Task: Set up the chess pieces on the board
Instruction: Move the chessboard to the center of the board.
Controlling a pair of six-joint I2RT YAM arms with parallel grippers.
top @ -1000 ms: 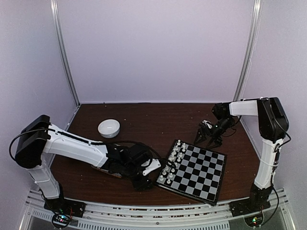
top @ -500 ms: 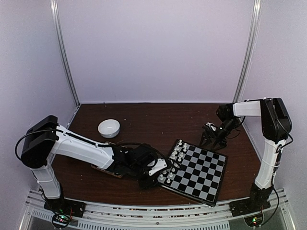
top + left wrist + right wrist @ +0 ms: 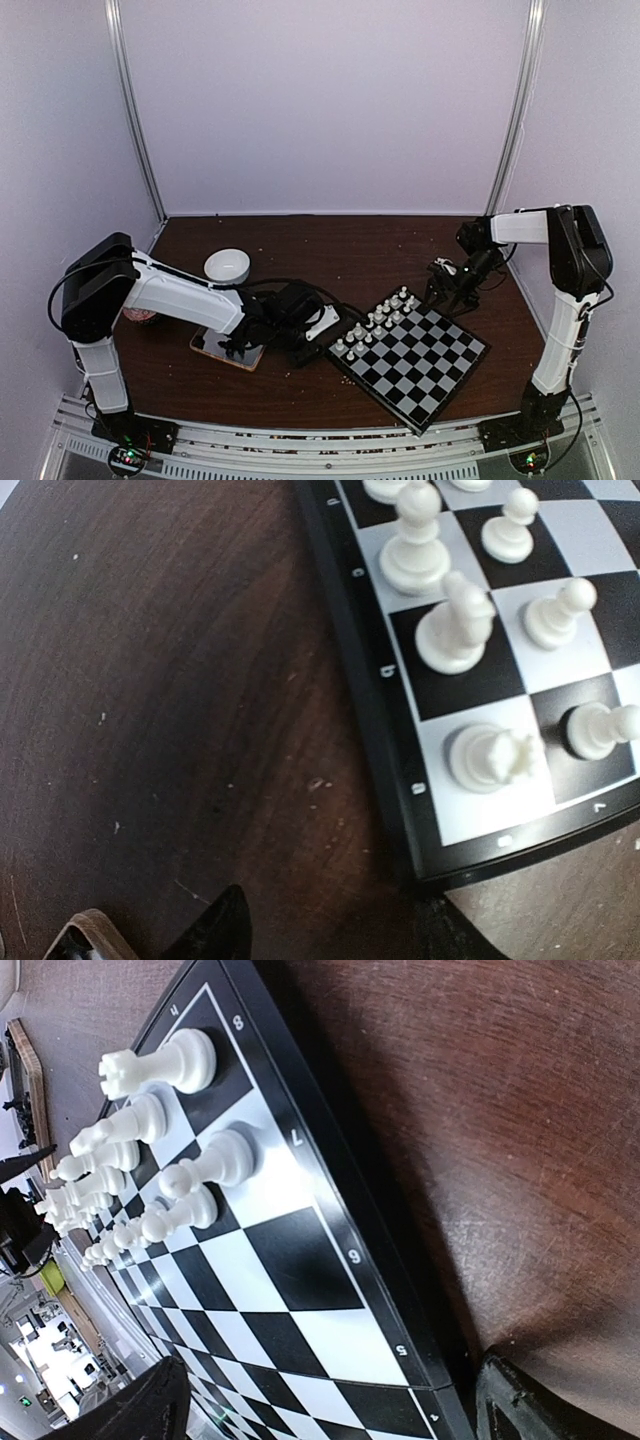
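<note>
left pincer (image 3: 312, 342) part open and empty, just off the board's (image 3: 425, 370) left corner on the surface (image 3: 300, 250), white pieces (image 3: 375, 322) in two rows along its upper-left edge, right pincer (image 3: 448, 295) gaping wide, empty, beside the upper-right edge, edge numbers (image 3: 296, 1136) only legible from the two wrists

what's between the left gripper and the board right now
Only bare dark table with a few pale crumbs. The left wrist view shows this stretch, from the left gripper up to the board border.
</note>
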